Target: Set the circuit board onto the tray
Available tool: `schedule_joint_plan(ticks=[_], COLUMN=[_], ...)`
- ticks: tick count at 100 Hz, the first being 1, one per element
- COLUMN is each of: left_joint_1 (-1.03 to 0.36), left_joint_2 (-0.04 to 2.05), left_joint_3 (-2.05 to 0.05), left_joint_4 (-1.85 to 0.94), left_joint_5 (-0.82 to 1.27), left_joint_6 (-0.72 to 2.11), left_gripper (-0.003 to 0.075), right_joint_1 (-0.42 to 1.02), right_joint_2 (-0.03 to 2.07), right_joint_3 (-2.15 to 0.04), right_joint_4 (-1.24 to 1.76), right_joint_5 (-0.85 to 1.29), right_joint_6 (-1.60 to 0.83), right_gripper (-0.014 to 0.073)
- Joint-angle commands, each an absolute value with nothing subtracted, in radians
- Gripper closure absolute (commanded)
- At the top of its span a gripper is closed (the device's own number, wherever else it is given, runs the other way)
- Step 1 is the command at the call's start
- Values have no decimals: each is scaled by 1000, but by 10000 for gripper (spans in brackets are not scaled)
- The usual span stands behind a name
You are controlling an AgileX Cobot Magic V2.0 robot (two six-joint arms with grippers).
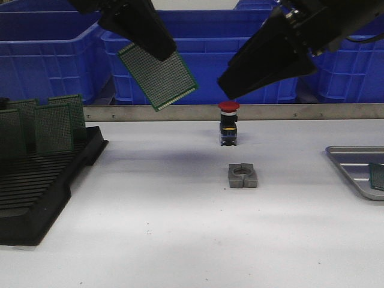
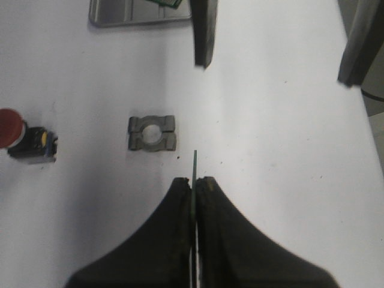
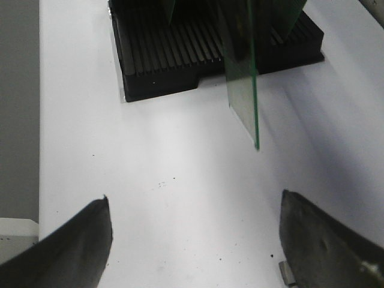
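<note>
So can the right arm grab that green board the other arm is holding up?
Probably yes. The right gripper is open and pointed at the circuit board, which the left gripper holds up in the air by one edge. Nothing shows between them.

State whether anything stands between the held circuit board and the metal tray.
The right end effector hangs open in the air between the circuit board, held by the left end effector, and the tray. The red pushbutton and grey clamp block sit lower, on the table.
</note>
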State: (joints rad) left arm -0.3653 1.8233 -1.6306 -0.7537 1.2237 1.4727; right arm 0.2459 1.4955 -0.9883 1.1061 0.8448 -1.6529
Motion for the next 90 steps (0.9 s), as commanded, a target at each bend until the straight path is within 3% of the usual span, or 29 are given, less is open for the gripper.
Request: schedule_joint_plan(ticks=[1, 38, 47, 60, 71, 90], left_joint_1=[-400, -451, -451, -451, -451, -451], left_joint_2=[1769, 1769, 1769, 1769, 1769, 1771], left_joint_3=[-1661, -1661, -1661, -1661, -1661, -1661], left_joint_4=[-816, -849, -860, -860, -860, -863], left_joint_5=[1285, 1285, 1285, 1285, 1285, 1276], left_joint_6=[1460, 1460, 1460, 1460, 1460, 1460], left_gripper=[740, 740, 740, 740, 740, 723], right_joint_1=[272, 288, 288, 288, 288, 288], right_joint_2=[1479, 1564, 1570, 1570, 1570, 1570], right_joint_3=[-1018, -1018, -1018, -1018, -1018, -1018], right_joint_4=[1158, 1303, 1328, 1349, 1349, 1350], right_joint_5=[800, 796, 795, 796, 802, 833], right_joint_6=[-1688, -1688, -1688, -1687, -1687, -1687], right_gripper=[3, 18, 134, 454, 652, 662])
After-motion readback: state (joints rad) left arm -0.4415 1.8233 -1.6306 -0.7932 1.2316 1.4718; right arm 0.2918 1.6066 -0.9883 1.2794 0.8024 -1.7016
